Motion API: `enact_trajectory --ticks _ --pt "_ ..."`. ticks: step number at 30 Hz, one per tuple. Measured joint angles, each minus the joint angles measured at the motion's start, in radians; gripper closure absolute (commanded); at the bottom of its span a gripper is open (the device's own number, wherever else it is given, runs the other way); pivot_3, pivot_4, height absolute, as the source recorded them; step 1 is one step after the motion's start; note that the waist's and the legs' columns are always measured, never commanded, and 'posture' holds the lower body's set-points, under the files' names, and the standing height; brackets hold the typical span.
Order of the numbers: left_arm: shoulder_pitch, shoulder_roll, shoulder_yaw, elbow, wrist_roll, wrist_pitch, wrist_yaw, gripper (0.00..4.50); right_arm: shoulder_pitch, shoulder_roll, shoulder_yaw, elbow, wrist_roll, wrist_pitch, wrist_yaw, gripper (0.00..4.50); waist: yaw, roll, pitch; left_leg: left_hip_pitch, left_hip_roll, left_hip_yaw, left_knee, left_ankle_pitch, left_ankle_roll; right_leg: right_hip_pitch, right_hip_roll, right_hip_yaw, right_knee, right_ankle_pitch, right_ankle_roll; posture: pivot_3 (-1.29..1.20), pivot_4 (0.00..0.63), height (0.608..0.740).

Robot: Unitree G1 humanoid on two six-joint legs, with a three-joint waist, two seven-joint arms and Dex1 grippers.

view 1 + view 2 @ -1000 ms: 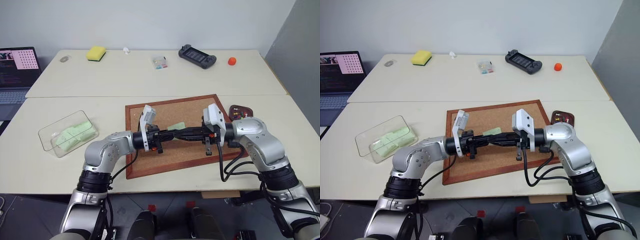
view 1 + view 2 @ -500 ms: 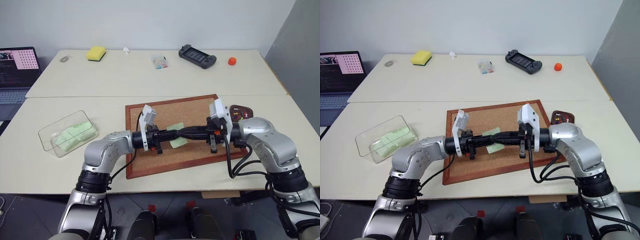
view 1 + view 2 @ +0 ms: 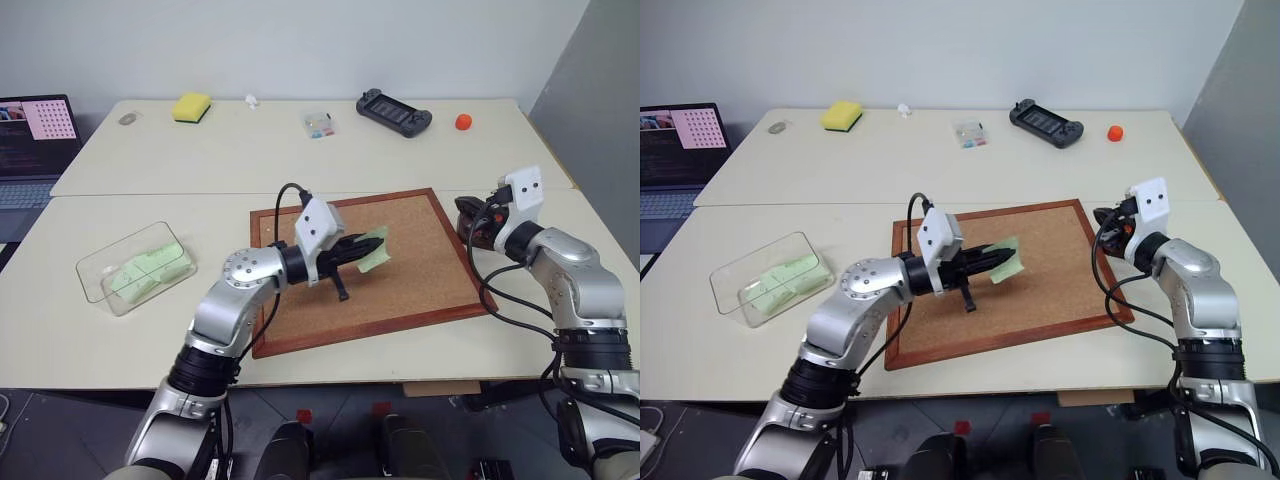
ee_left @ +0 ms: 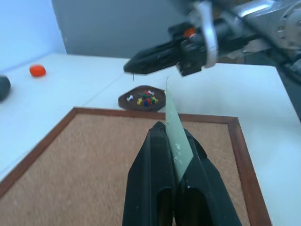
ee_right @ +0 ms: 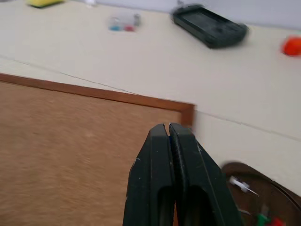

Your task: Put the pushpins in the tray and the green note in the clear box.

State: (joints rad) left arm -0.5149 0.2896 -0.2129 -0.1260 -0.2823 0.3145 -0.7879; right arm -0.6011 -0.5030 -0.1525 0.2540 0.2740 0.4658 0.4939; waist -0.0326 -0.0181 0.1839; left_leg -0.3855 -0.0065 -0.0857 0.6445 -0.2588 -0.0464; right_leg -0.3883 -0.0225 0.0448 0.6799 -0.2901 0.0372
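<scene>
The left pincer (image 3: 372, 247) pinches the green note (image 3: 376, 252) above the cork board (image 3: 420, 270), not yet in the clear box (image 3: 98, 272), while the right pincer (image 5: 170, 129), pressed together, hovers by the tray (image 4: 141, 100) holding several pushpins (image 4: 146, 100).

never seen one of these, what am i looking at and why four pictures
It is a humanoid robot with two arms, each ending in a two-fingered black gripper. Two pictures come from cameras on its head, looking down over a pale table. The other two come from a camera on each wrist, looking along that arm's fingers.

The left gripper is shut on the green note, held above a corkboard. The right gripper is shut, near the tray holding the pushpins. To the left sits the clear box with green notes inside. At the far edge lie a yellow sponge and a game controller, and at the left side a laptop.
</scene>
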Motion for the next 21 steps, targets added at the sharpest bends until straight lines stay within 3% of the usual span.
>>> enact_trajectory --ticks 7,12,21 --pt "0.053 -0.024 -0.028 -0.001 0.05 -0.016 0.065 4.49 -0.105 0.024 -0.02 0.355 -0.06 -0.155 -0.083 4.5 -0.001 0.0 0.0 0.0 0.0 0.002 0.0 0.0 0.0 0.0 0.0 0.001 0.0 0.0 0.0 0.0 0.15 0.74" --pt "0.054 -0.031 -0.028 -0.035 0.052 0.016 0.098 4.49 -0.157 0.029 -0.021 0.464 -0.095 -0.223 -0.125 4.5 -0.001 0.0 0.0 0.0 0.0 0.002 0.0 0.0 0.0 0.0 0.0 0.001 0.0 0.0 0.0 0.0 0.15 0.74" --pt "0.079 -0.016 -0.021 -0.072 0.052 0.056 0.123 4.5 -0.158 0.035 -0.021 0.457 -0.096 -0.225 -0.13 2.49 -0.001 0.0 0.0 0.0 0.0 0.001 0.0 0.0 0.0 0.0 0.0 0.001 0.0 0.0 0.0 0.0 0.15 0.74"
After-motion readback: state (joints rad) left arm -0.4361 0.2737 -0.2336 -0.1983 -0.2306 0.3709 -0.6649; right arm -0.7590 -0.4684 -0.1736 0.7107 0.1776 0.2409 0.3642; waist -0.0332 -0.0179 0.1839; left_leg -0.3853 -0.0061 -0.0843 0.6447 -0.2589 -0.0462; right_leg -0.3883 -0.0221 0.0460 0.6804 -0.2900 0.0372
